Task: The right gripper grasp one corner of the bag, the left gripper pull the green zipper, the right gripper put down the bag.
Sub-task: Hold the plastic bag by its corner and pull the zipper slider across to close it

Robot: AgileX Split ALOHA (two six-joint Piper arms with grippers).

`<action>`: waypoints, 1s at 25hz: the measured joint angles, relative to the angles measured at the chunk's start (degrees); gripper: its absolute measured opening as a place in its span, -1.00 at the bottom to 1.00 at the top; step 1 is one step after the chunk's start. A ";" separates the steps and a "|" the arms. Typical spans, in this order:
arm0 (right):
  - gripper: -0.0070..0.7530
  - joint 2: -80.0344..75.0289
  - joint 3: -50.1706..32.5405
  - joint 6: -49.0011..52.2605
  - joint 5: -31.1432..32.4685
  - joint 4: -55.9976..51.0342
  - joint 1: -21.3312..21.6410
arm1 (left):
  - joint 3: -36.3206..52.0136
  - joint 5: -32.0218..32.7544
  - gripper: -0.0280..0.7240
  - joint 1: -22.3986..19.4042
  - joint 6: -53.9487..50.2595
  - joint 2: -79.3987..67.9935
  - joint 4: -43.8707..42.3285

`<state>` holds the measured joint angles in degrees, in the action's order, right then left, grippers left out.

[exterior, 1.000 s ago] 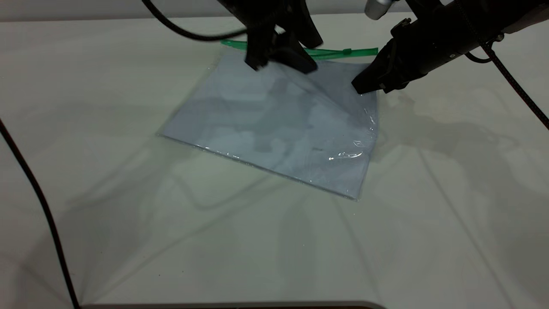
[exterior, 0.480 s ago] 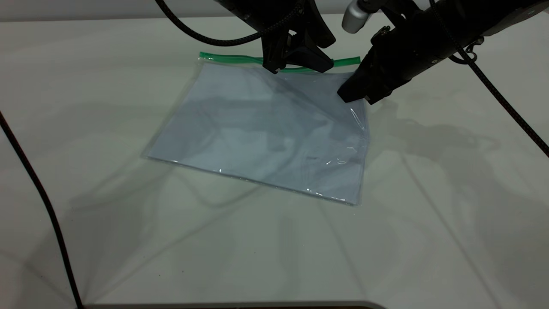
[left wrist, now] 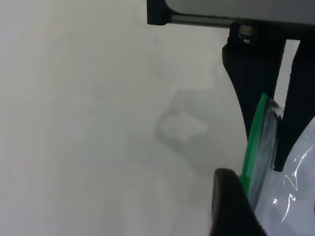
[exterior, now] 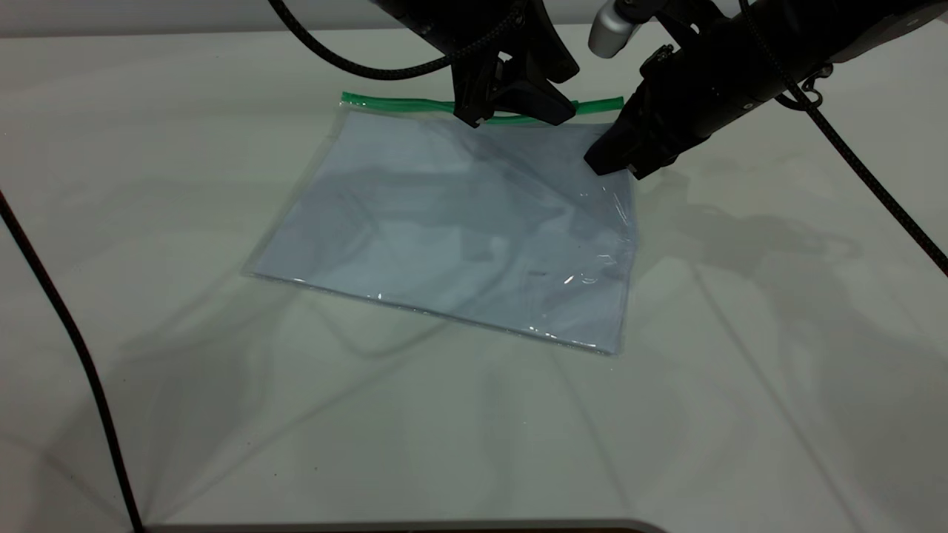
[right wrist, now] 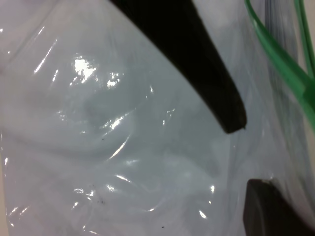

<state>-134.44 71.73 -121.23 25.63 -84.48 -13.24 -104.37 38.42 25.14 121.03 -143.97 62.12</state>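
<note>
The bag (exterior: 452, 222), a clear pouch with white paper inside, lies flat on the table. The green zipper (exterior: 392, 101) runs along its far edge. The slider tab is hidden. My left gripper (exterior: 511, 111) stands over the zipper's right half with its fingers apart. In the left wrist view the green strip (left wrist: 253, 142) passes between the fingers of the left gripper (left wrist: 246, 152). My right gripper (exterior: 613, 164), with the silver cylinder above it, is shut on the bag's far right corner. The film there is creased and slightly raised. In the right wrist view the right gripper (right wrist: 243, 155) has film between its fingers.
A pale table (exterior: 222, 414) lies all round the bag. A black cable (exterior: 67, 333) runs down the left side. Another cable (exterior: 881, 200) hangs from the right arm at the right.
Since a second ago the bag and my right gripper shifted left and toward the camera. My left gripper moved right along the zipper and now hides the slider. Nothing has moved in the last half second.
</note>
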 joint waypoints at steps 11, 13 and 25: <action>-0.89 0.00 0.00 0.00 3.67 -0.36 0.00 | 0.00 -0.05 0.32 0.00 0.06 0.00 0.02; -0.89 0.00 0.00 0.00 5.16 -0.36 0.00 | 0.00 -0.05 0.32 0.00 0.06 0.00 0.02; -0.89 0.58 0.00 0.00 6.86 -0.62 0.00 | 0.00 -1.27 0.11 0.00 0.12 0.00 0.02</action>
<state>-133.86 71.73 -121.23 32.50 -85.10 -13.24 -104.37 37.15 25.14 121.15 -143.97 62.14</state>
